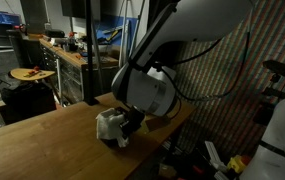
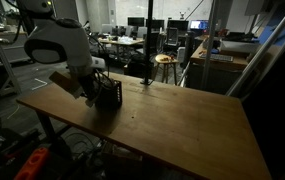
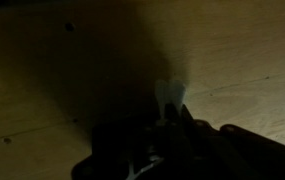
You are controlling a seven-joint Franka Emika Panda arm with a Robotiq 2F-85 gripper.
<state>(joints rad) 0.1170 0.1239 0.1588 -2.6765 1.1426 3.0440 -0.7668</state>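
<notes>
Black-fingered and low, the gripper has its jaws pinched almost fully together. In the wrist view a pale sliver shows right at the fingertips, so it seems to be nipping a fold or edge of something thin rather than wrapping a bulky body. That thing is the white bundle, which in an exterior view lies against the fingertips on the side away from the arm, with a dark box on the table directly below the tool. The wrist view is very dark, so whether the bundle is cloth or crumpled paper cannot be told, and the depth of the pinch is uncertain.

Beneath the gripper and spreading out from it is the wooden table; the tool works near one of its corners, close to the edge. Well beyond the tool, off the table, stands a round-topped stool.

As a judgement, the step in hand is the lift: the pinch is made and the bundle is already off the wood. A next move calls for a slow, straight rise, watching that the thin hold does not slip and that the loose part does not drag along the table edge.
</notes>
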